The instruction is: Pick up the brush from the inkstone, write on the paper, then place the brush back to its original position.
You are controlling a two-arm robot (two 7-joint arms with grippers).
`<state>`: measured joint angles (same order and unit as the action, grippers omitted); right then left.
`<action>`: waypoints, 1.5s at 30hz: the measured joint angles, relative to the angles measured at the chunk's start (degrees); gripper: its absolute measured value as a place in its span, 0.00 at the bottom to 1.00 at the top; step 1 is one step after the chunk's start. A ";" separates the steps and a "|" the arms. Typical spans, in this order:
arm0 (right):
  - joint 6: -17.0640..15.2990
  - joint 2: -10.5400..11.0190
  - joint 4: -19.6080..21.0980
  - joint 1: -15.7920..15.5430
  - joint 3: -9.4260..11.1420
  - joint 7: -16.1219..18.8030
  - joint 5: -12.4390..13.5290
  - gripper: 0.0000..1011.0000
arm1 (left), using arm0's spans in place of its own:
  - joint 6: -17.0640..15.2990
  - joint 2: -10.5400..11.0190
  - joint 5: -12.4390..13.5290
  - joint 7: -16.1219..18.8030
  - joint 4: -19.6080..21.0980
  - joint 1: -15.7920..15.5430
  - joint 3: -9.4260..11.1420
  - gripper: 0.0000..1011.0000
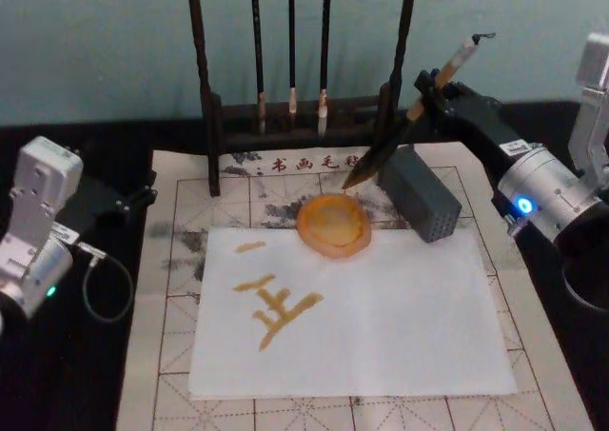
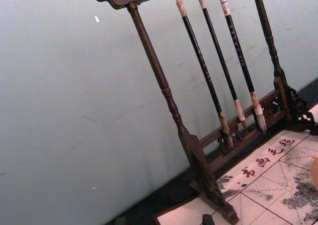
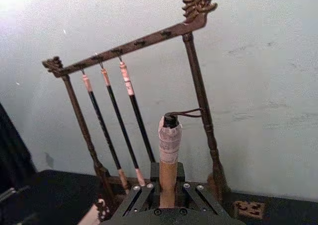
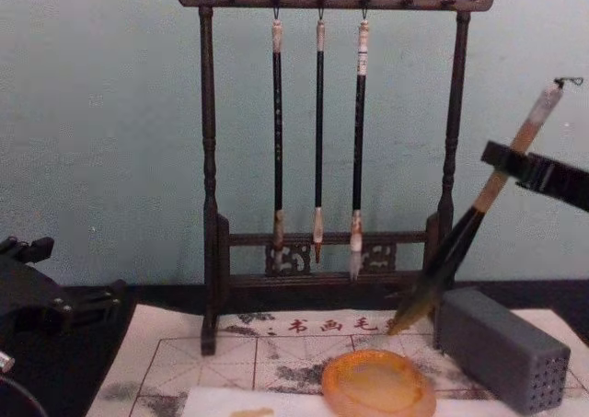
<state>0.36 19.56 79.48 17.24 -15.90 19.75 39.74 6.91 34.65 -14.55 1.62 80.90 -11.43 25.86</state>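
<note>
Holding the brush point(image 1: 385, 147) tight in its jaws, the right gripper point(image 1: 428, 88) is up at the back right of the surface point(image 1: 76, 383). The brush leans, with its loop end high and its dark tip low. The tip is just behind the far rim of the inkstone point(image 1: 333, 225), next to a grey block point(image 1: 423, 195). It does not look to be in the dish. The paper point(image 1: 400, 326) lies in front of the inkstone and has yellow-brown strokes point(image 1: 276, 312) on it, but I think the writing is still to come. What looks left is to write, then lay the brush back on the inkstone and let go. The left gripper point(image 1: 109, 201) is parked at the left, off the paper.
</note>
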 joint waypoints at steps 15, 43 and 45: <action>-4.27 0.01 1.42 0.63 -1.14 3.17 5.31 0.18 | 0.00 0.00 0.00 0.00 0.00 0.00 0.00 0.99; 9.21 2.56 -2.62 2.98 -10.30 20.54 0.14 0.18 | 0.00 0.00 0.00 0.00 0.00 0.00 0.00 0.99; 10.19 2.60 -3.09 3.05 -10.67 21.45 -0.32 0.18 | 0.00 0.00 0.00 0.00 0.00 0.00 0.00 0.99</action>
<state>10.56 22.16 76.39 20.29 -26.57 41.20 39.42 6.91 34.64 -14.55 1.62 80.90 -11.43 25.86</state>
